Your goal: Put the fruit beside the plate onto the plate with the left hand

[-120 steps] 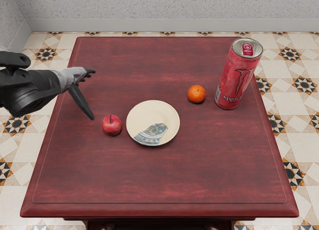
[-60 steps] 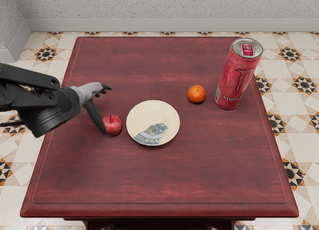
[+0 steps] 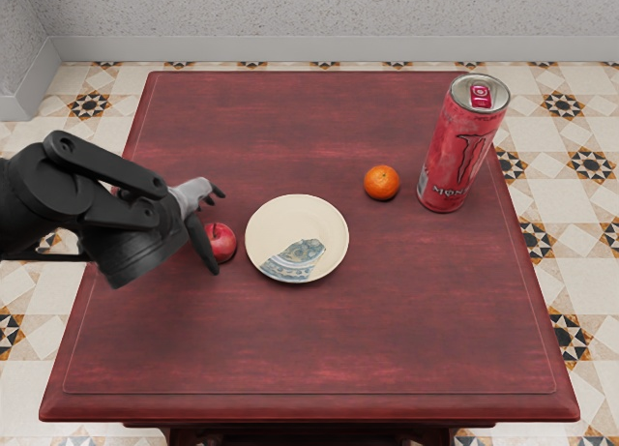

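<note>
Transfer not started: the apple point(image 3: 223, 241) rests on the worktop point(image 3: 319, 349), just left of the plate point(image 3: 296, 200), which holds no fruit. The left robot hand point(image 3: 198, 223) sits at the apple's left side with fingers spread and no grip formed. Remaining steps are grasp, lift and place. The short path right to the plate is unobstructed. The orange point(image 3: 381, 182) and can point(image 3: 460, 143) stand well apart at far right.

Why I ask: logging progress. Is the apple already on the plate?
No, the apple rests on the table just left of the plate, with the left hand close beside it.
</note>
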You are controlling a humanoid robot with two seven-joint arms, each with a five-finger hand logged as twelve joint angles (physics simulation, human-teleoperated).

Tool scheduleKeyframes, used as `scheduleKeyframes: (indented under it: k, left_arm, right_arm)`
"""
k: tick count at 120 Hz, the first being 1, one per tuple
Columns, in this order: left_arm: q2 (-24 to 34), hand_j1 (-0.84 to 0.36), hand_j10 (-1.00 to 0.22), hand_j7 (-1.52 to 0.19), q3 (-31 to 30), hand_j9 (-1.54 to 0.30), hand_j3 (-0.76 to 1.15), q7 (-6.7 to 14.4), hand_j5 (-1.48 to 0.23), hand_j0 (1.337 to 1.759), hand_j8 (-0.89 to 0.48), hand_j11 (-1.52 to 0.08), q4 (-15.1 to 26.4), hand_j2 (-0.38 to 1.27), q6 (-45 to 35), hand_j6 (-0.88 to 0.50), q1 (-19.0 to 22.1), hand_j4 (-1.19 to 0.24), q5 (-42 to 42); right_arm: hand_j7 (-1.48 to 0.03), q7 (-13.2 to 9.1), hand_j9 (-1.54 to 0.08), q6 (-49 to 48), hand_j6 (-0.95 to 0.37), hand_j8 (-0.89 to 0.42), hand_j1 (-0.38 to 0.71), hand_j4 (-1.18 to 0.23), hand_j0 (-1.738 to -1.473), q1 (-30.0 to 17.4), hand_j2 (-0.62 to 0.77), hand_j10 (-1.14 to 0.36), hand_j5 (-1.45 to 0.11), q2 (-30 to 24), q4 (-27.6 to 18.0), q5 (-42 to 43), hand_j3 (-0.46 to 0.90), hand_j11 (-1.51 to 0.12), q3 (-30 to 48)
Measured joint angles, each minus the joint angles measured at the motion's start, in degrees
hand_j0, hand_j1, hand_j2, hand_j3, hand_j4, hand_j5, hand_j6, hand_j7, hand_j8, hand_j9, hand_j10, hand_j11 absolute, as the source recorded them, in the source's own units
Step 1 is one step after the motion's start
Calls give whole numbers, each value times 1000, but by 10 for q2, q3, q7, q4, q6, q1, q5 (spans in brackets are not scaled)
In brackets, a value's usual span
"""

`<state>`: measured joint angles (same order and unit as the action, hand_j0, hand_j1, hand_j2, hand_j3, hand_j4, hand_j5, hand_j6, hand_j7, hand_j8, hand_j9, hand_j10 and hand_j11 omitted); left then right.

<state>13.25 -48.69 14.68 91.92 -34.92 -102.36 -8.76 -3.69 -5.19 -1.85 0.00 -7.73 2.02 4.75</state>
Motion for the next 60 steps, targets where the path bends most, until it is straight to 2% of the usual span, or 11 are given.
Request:
scheduleKeyframes:
  k: [60]
  left_arm:
    - [-18,-153,-418,-544,-31,-544,0,-1,-544,1658,-418,-544,-4,84,-1,-418,-14,-418,-22]
  right_arm:
    - [0,0,0,0,0,0,-349,0,-1658,0,0,0,0,0,0,0,0,0,0]
